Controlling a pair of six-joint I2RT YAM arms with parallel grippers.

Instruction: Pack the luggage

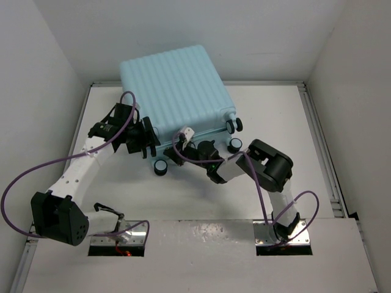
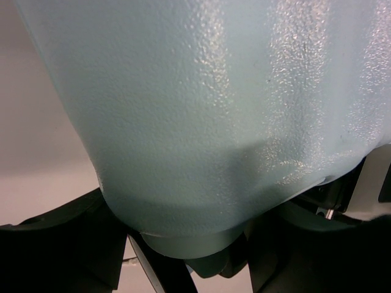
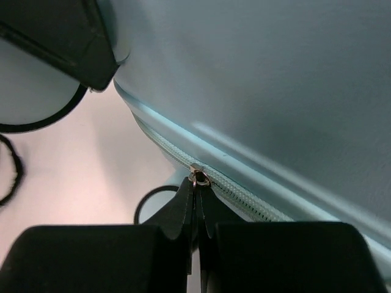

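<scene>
The luggage [image 1: 174, 85] is a pale aqua ribbed hard-shell suitcase lying shut and flat at the back of the table, its black wheels [image 1: 160, 168] toward me. My left gripper [image 1: 145, 139] is at its near left corner. In the left wrist view the shell [image 2: 214, 110] fills the frame, and the open gripper [image 2: 186, 210] straddles that corner. My right gripper [image 1: 183, 146] is at the near edge. In the right wrist view it [image 3: 198, 183] is shut on the metal zipper pull [image 3: 198, 178] on the zipper line [image 3: 244, 198].
White walls close in the table on the left, back and right. A metal rail [image 1: 324, 152] runs along the right side. Two more wheels [image 1: 234, 145] stick out near the right arm's elbow. Purple cables [image 1: 36, 171] loop from both arms.
</scene>
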